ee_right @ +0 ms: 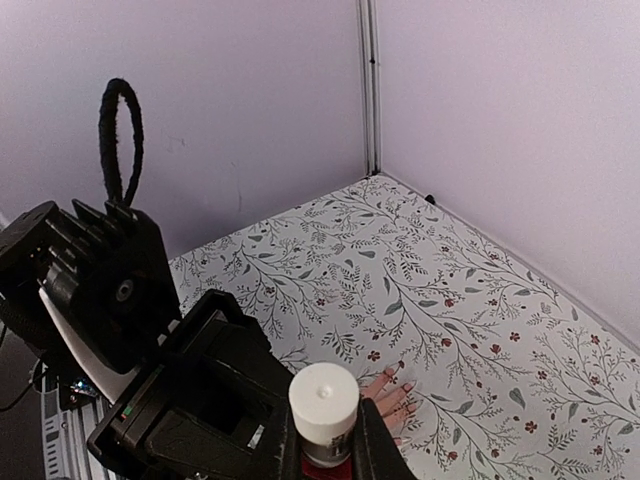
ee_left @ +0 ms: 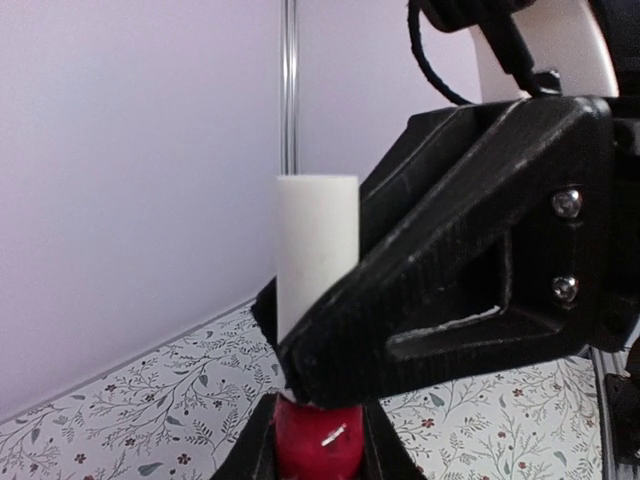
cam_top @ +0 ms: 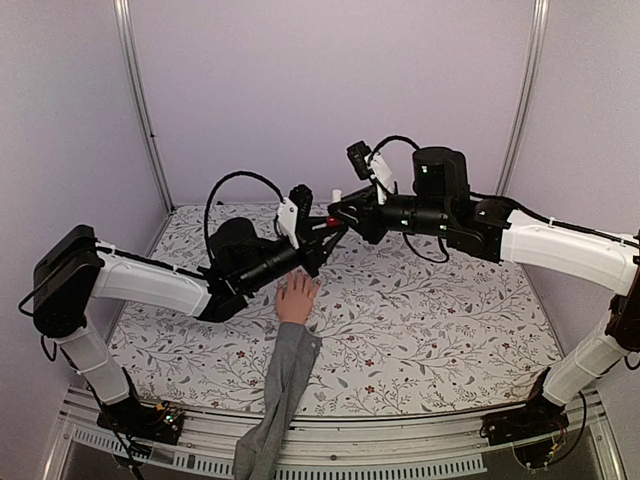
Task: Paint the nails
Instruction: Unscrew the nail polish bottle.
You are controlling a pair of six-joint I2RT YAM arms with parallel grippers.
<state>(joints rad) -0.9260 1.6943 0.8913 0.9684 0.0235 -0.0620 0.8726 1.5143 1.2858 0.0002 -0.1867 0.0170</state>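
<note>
Nails are down on the table, at the tips of the mannequin hand, which lies flat near the middle. They're well below the action and too small to say whether any polish is on them. Over on the left, the left fingers are clamped tight on the red bottle, holding it upright in the air above the hand. Move right and the white cap stands straight up from the bottle, apparently not yet off. And there are the right fingers, closed hard around that cap near its base. So I'd call this the uncapping step, both arms meeting over the bottle. Next, the right arm needs to twist and draw the cap straight up while the left holds the bottle steady and level. Then the brush has to come down to a fingertip without dripping.
</note>
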